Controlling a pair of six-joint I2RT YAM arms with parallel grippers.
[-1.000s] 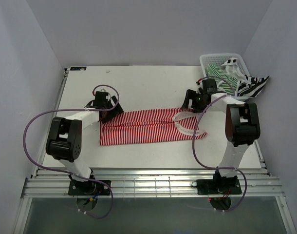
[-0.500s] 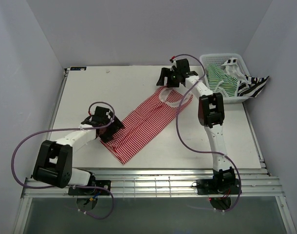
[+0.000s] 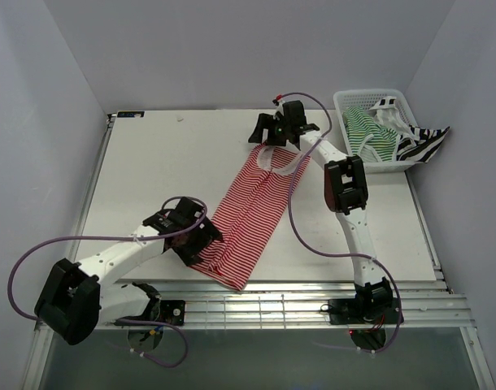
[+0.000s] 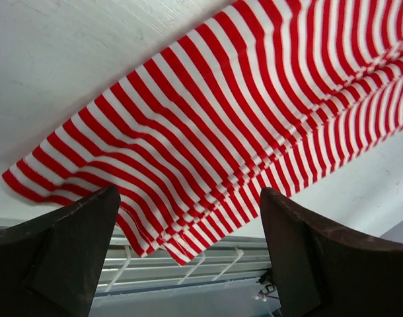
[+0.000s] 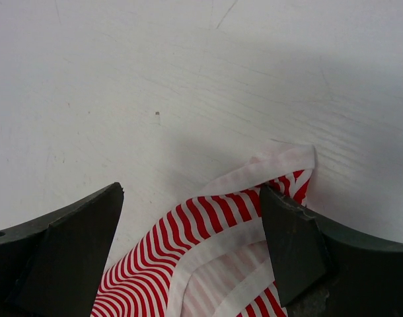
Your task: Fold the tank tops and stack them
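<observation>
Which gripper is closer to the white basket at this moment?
Right. The right gripper is over the strap end of the red-and-white tank top, not far from the basket; the left gripper is at its hem end, by the near table edge.

From above, the left tool [image 3: 197,246] covers a hem corner of the red-and-white top [image 3: 252,203] at the near edge of the tabletop [image 3: 150,162], and the right tool [image 3: 268,140] hides part of its straps. Both wrist views cut that top off at their edges. The green-and-white top [image 3: 362,130] and black-and-white top [image 3: 423,145] lie bunched at the basket [image 3: 345,99], partly hidden by its wall and each other.
</observation>
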